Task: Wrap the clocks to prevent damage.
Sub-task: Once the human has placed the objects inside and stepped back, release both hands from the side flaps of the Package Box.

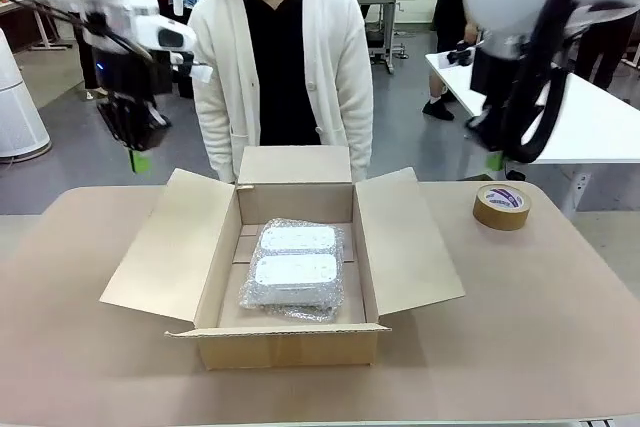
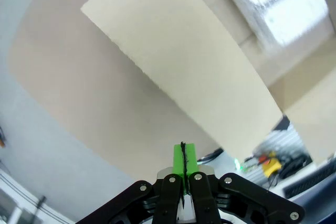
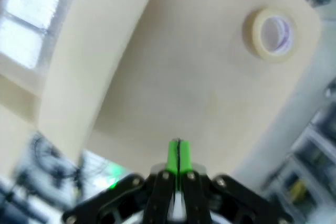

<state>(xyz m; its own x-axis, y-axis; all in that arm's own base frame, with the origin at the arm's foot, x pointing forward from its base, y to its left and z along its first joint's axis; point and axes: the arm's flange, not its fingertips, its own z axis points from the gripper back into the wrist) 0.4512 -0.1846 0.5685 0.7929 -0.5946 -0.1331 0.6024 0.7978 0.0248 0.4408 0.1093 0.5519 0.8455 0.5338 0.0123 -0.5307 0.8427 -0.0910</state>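
Inside the open cardboard box (image 1: 290,349) at the middle of the table (image 1: 560,347) lie the clocks (image 1: 295,269), a grey-white bundle in clear bubble wrap on the box floor, nearer the front wall than the back. All four flaps (image 1: 165,247) are splayed outward. A brown tape roll (image 1: 502,207) lies flat near the table's far right edge, well apart from the box. A person (image 1: 280,57) stands at the far edge, just behind the box.

Both claws hang high and hold nothing. The left gripper (image 1: 139,160) is above the far left edge of the table with its green pads pressed together, as the left wrist view confirms (image 2: 183,157). The right gripper (image 1: 493,160), above the far right edge near the tape roll, is likewise pinched shut (image 3: 177,156).

Risks, as I judge them:
- No tape is visible on the wrap, so lifting the bundle by a loose fold could let it unroll and spill a clock.
- A claw coming down with its fingers together would press on the clocks, not grasp them, and could crack a face.
- The wide flaps sit in the approach paths, and catching one could drag or tip the box.
- A careless sweep by the right arm could push the tape roll off the far edge.
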